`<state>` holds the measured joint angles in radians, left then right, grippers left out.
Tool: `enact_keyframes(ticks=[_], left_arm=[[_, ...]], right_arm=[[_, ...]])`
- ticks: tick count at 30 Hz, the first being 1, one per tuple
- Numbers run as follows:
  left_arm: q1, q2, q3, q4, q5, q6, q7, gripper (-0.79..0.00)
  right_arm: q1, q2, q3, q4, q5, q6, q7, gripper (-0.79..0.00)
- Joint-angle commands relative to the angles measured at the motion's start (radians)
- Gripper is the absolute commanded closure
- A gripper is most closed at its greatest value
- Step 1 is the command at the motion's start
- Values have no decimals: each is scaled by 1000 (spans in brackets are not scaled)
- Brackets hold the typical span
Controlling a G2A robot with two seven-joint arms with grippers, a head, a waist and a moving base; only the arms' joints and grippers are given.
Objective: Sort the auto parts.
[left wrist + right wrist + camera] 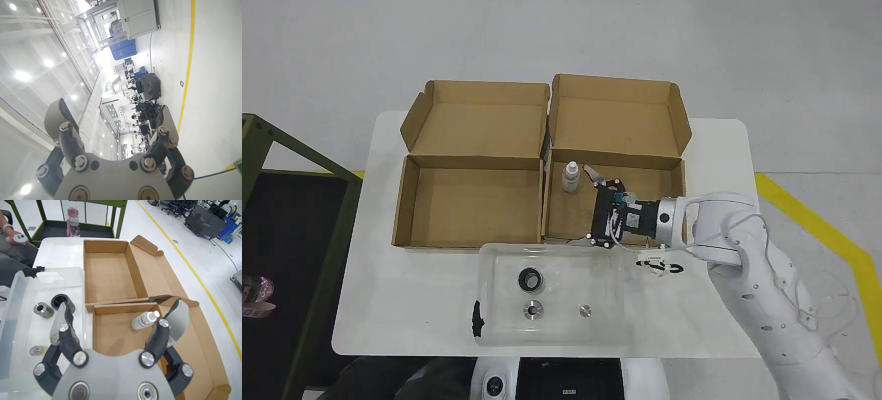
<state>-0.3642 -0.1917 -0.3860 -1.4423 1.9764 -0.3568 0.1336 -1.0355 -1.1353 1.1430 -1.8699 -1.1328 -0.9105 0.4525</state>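
My right gripper [592, 207] [121, 313] hangs open over the near end of the right cardboard box [662, 195] [121, 336], nothing between its fingers. A white spray bottle [570, 178] [145, 320] stands in that box's far left corner. The left cardboard box [472, 205] [111, 275] holds nothing. In the clear plastic bin [552, 247] [11, 306] at the table's front lie a black ring bearing [531, 280] [63, 302], a steel bushing [533, 309] [43, 309] and a small metal part [585, 310] [36, 350]. My left gripper [113, 111] is open, pointed up at the hall.
Both boxes have their lids folded back toward the table's far edge. A green cart [272, 200] with a pink drinking bottle [72, 222] stands off the table's left side. Bare table shows at the right of the boxes [722, 170].
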Motion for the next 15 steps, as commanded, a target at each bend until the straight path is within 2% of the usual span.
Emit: enact_keyframes(ticks=[1, 15], left_arm=[[0, 0, 0, 0, 0, 0, 0, -785], [0, 0, 0, 0, 0, 0, 0, -785]], right_arm=[[-32, 7, 13, -40, 1, -11, 23, -785], [-246, 46, 33, -206, -44, -57, 121, -785]])
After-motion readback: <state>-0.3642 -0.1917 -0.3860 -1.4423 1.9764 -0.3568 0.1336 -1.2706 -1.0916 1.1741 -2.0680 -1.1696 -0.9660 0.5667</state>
